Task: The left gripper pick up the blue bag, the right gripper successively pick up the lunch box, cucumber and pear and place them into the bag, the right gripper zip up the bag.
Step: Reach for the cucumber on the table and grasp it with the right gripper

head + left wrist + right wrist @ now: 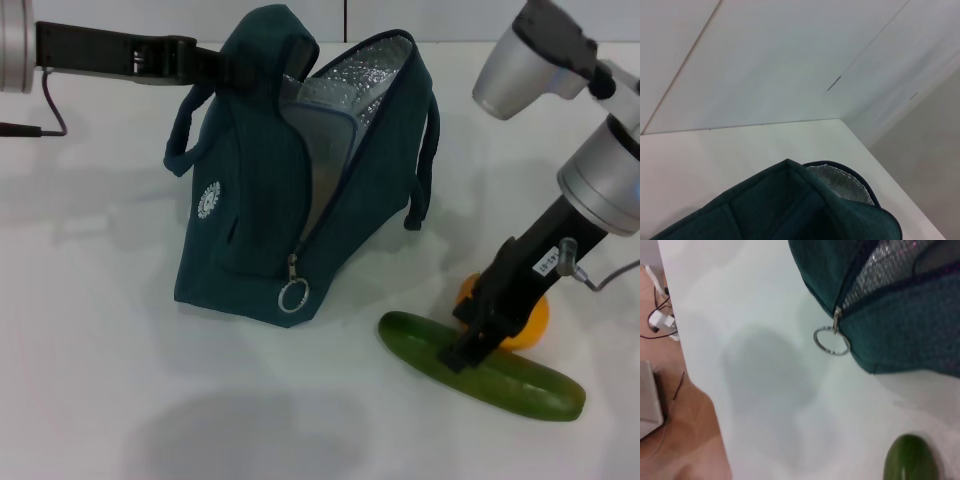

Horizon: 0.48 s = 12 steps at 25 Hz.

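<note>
Left end effector (222,66) clamps top of dark teal fabric bag (255,215), unzipped, upright on white tabletop (90,350). Right end effector (468,348) open just above long dark green cucumber (520,385), yellow-orange pear (530,322) just behind.

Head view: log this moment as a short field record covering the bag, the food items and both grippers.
blue bag: upright on the table, unzipped, foil lining showing
zipper ring: hanging at the bag's lower front
left gripper: at the bag's top, holding it up
right gripper: open just above the cucumber
pear: behind the cucumber, partly hidden
lunch box: partly visible inside the bag
</note>
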Motion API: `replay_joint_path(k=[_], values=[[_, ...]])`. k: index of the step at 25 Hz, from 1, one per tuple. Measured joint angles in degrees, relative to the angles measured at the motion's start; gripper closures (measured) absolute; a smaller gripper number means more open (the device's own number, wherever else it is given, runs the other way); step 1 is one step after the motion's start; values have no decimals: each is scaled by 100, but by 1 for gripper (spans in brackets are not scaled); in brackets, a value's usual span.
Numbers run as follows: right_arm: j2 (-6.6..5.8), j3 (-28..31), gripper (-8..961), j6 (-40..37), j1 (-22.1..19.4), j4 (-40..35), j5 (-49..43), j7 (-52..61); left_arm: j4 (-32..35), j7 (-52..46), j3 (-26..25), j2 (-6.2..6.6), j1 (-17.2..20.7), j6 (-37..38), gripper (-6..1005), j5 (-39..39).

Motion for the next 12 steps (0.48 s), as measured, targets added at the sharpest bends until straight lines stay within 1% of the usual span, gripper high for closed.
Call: replay_joint_path(k=[12], values=[[-24, -65, 287, 34, 181, 437, -125, 31, 0, -40, 0, -10, -2, 1, 949, -35]])
